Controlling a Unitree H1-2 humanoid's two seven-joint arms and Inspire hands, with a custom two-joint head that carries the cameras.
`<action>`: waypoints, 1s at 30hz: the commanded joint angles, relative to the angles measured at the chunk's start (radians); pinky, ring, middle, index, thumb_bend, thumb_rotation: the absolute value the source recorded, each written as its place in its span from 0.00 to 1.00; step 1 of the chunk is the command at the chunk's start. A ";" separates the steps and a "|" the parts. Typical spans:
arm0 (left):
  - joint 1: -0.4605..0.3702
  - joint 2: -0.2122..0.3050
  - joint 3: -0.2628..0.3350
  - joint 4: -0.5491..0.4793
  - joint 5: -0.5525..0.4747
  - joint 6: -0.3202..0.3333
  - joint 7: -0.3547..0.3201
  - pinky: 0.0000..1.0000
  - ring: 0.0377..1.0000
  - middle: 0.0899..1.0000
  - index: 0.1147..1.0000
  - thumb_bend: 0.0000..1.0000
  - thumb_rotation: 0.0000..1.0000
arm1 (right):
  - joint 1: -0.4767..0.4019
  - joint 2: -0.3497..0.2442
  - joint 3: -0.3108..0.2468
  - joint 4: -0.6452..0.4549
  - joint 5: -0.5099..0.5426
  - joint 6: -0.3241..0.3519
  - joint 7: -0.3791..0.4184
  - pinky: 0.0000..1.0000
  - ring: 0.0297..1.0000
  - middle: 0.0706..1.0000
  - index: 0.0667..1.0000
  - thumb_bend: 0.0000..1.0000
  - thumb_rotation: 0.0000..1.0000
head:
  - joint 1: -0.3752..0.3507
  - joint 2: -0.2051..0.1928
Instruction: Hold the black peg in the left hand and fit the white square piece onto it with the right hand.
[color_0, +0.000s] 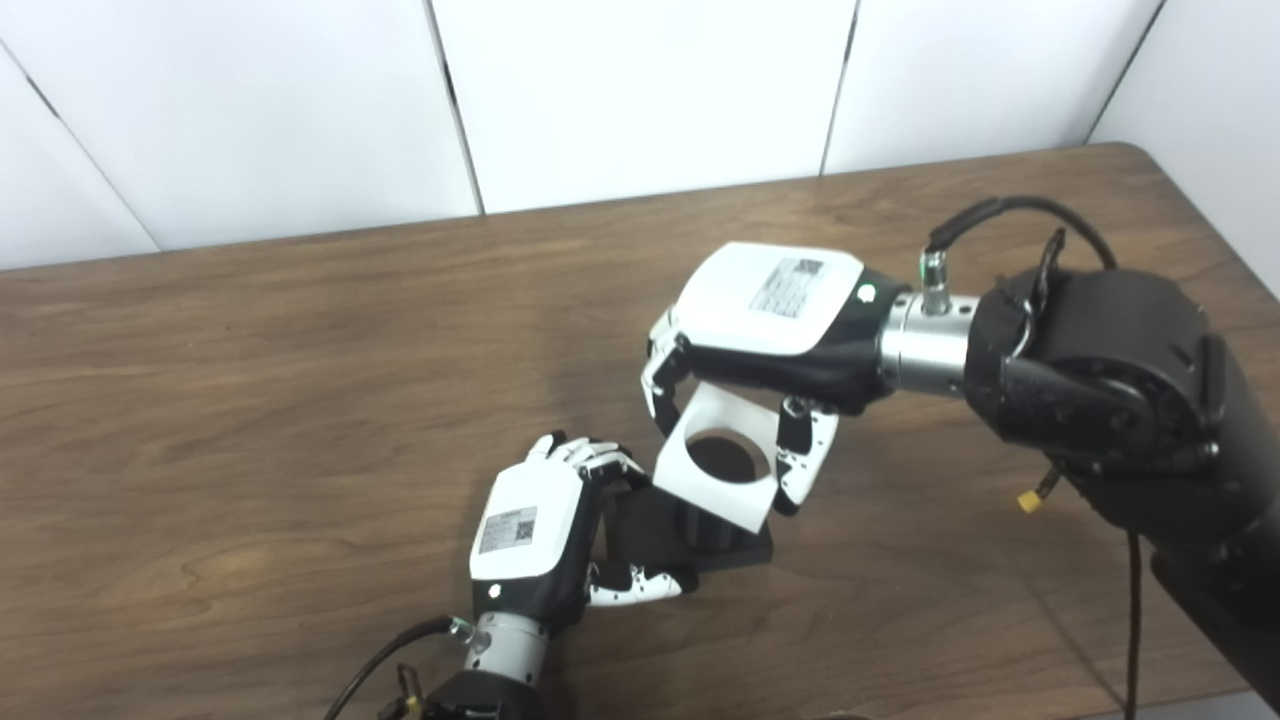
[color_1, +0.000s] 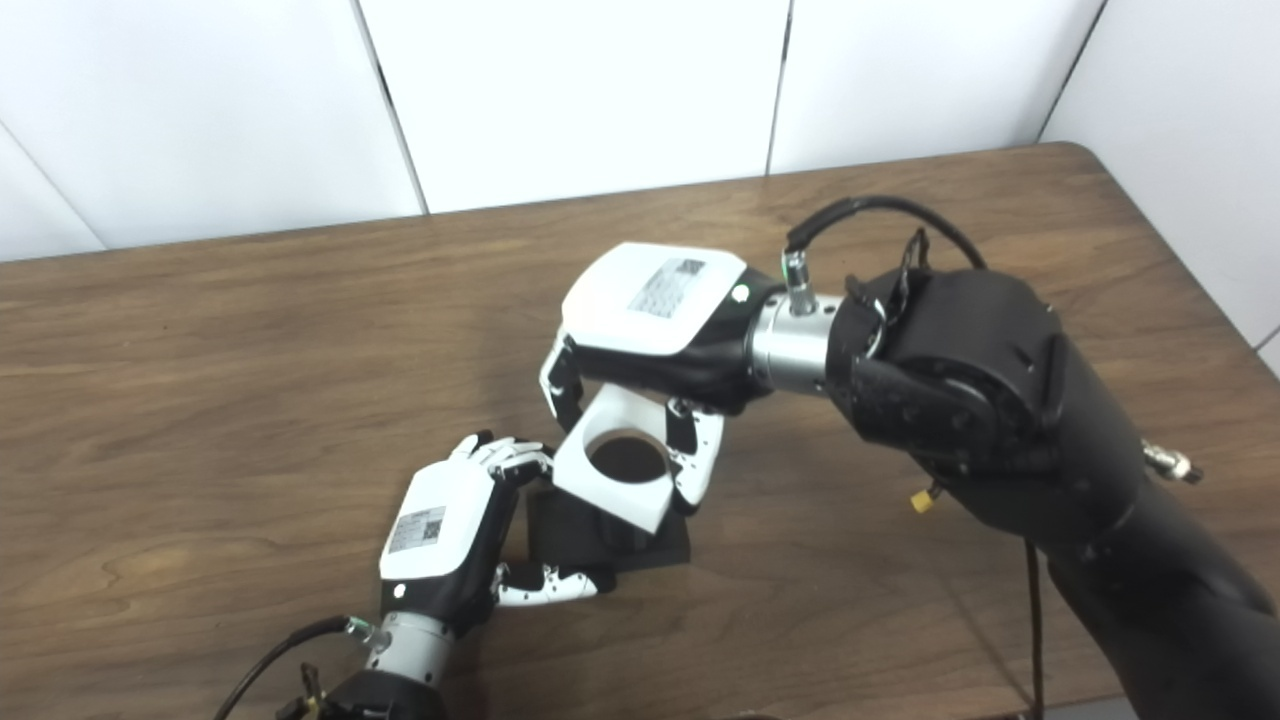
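The black peg (color_0: 712, 535), a short round post on a square black base, stands on the wooden table (color_0: 250, 400). My left hand (color_0: 540, 535) grips the base from its left side, fingers on the far edge and thumb at the near edge. My right hand (color_0: 760, 330) is shut on the white square piece (color_0: 722, 470), which has a round hole in its middle. The piece hangs tilted right over the peg, its hole above the post top. In the right eye view the piece (color_1: 620, 475) hides most of the post.
A black cable (color_0: 1010, 215) loops over my right wrist, and a thin cord with a yellow tag (color_0: 1030, 500) hangs under the forearm. White wall panels stand behind the table's far edge. The table's right edge runs near my right arm.
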 joint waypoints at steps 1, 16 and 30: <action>-0.002 -0.012 -0.019 0.034 0.020 0.002 -0.028 0.94 0.84 0.76 0.42 0.51 0.05 | -0.031 -0.008 -0.018 -0.003 -0.014 -0.024 -0.022 0.75 0.82 0.68 0.45 0.52 0.13 | -0.001 -0.001; -0.002 -0.009 -0.020 0.034 0.021 -0.002 -0.024 0.93 0.83 0.75 0.42 0.51 0.05 | -0.021 0.042 -0.010 0.030 -0.042 -0.111 -0.053 0.77 0.82 0.67 0.45 0.52 0.13 | -0.005 0.001; -0.003 -0.010 -0.026 0.030 0.030 0.001 -0.031 0.92 0.83 0.75 0.42 0.51 0.05 | -0.026 0.108 -0.006 0.034 -0.071 -0.093 -0.027 0.77 0.82 0.68 0.45 0.52 0.12 | -0.002 0.006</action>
